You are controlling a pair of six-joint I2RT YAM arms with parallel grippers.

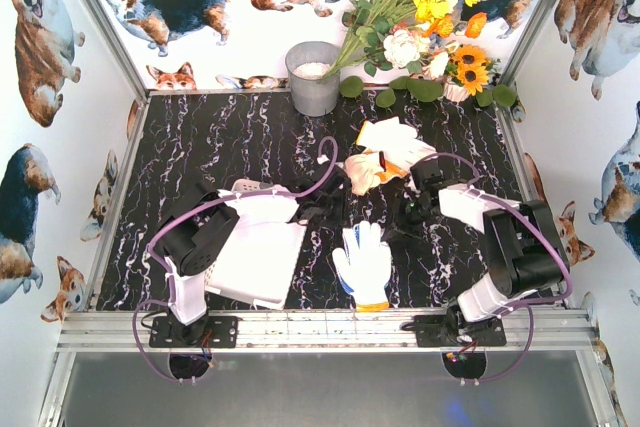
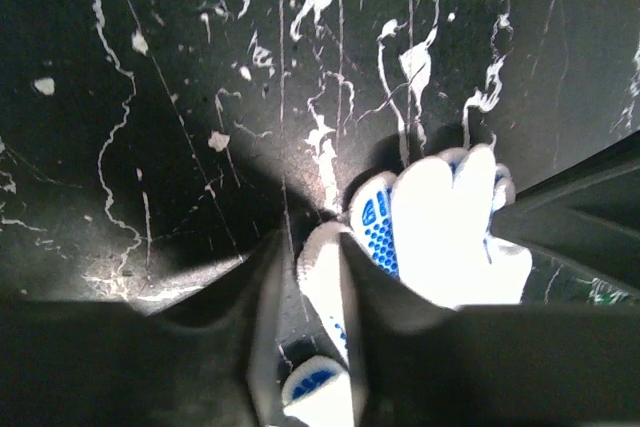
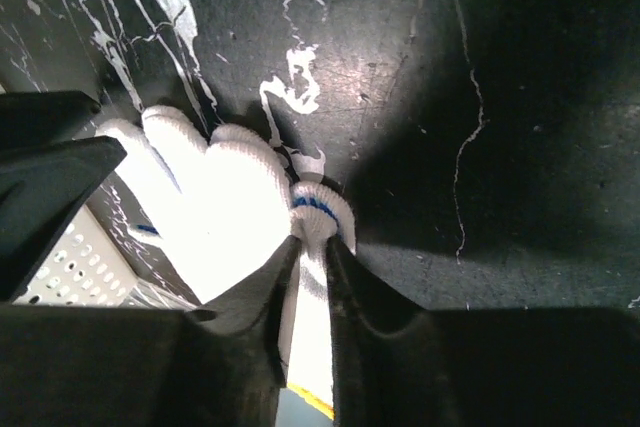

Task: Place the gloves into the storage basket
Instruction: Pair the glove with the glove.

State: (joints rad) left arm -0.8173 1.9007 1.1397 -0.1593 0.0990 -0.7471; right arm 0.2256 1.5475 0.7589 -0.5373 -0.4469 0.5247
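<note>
A white knit glove (image 1: 365, 262) with blue grip dots and an orange-yellow cuff lies just right of the white storage basket (image 1: 255, 292), fingers pointing away from the arms. My left gripper (image 1: 338, 212) is at its fingertips. In the left wrist view, one finger of the glove (image 2: 440, 237) sits between the slightly parted jaws of that gripper (image 2: 308, 247), with a gap on one side. My right gripper (image 1: 400, 222) comes in from the right. Its jaws (image 3: 315, 242) are pinched tight on a finger of the glove (image 3: 220, 207). More gloves (image 1: 390, 147) lie piled farther back.
A grey metal bucket (image 1: 313, 77) stands at the back, with a bunch of flowers (image 1: 410, 27) leaning beside it. The basket's perforated wall (image 3: 60, 267) shows at the lower left of the right wrist view. Printed walls close in the black marbled table.
</note>
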